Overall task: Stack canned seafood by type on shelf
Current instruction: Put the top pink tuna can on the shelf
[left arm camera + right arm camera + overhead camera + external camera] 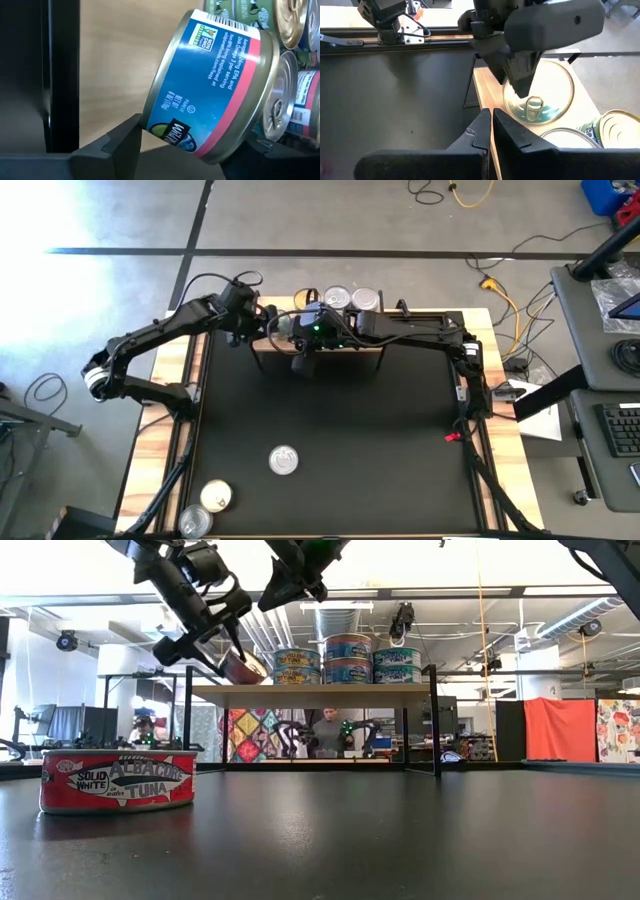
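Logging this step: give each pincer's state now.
Left pincer: holding a tilted round blue-labelled metal tin over the light-wood shelf.
Right pincer: closed, empty.

**A robotics lab in an open industrial hall**

Exposed ceiling ducts (330, 620) and strip lights ran over a wide room. The worktop (330, 410) stood on a concrete floor (330, 215) marked with black tape, loose cables (500, 290) trailing nearby. A desk with a keyboard (622, 428) stood beside it; a person (327, 732) sat farther back.
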Action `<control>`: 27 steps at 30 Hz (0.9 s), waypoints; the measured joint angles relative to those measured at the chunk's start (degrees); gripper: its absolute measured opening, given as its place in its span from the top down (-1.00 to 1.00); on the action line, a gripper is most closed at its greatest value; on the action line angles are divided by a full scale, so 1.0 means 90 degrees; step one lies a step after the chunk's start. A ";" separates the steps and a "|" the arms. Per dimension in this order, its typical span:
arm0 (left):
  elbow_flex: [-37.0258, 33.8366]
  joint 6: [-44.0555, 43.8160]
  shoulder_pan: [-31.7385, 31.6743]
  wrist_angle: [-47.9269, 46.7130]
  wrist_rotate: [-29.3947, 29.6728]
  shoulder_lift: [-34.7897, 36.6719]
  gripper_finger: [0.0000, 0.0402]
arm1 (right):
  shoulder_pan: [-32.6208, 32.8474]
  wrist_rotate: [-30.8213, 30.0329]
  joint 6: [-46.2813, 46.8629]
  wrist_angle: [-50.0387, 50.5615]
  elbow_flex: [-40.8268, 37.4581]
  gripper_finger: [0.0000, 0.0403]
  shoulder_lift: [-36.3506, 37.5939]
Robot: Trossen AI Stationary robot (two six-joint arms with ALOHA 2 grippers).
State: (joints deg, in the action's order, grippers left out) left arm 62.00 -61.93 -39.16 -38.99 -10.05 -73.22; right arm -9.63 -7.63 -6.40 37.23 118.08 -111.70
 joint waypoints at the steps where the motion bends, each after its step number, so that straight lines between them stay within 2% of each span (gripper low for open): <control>1: 0.0000 -0.0160 0.0000 -0.0025 -0.0015 0.0005 -0.06 | 0.0000 0.0001 0.0035 0.0000 0.0000 0.94 0.0000; 6: 0.0000 -0.1200 0.0002 -0.0099 -0.0309 0.0011 -0.04 | 0.0000 0.0001 0.0198 0.0001 0.0000 0.94 0.0000; 11: 0.0010 -0.1992 0.0005 -0.0067 -0.0291 0.0013 0.03 | 0.0017 0.0001 0.0168 0.0002 -0.0005 0.94 0.0000; 17: 0.0010 -0.2533 0.0145 -0.0147 0.0593 0.0171 0.05 | 0.0027 0.0004 0.0026 0.0010 -0.0005 0.94 0.0000; 21: -0.0020 -0.2898 0.0378 -0.0021 0.0897 0.0288 0.05 | 0.0027 0.0008 -0.0132 0.0036 -0.0005 0.94 0.0000; 27: -0.0215 -0.3918 0.1026 0.0060 0.1697 0.0576 0.06 | 0.0027 0.0011 -0.0274 0.0084 -0.0005 0.94 0.0000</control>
State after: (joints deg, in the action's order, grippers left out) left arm 60.07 -97.19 -29.92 -38.45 5.23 -68.04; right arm -9.39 -7.53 -8.86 37.99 118.04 -111.70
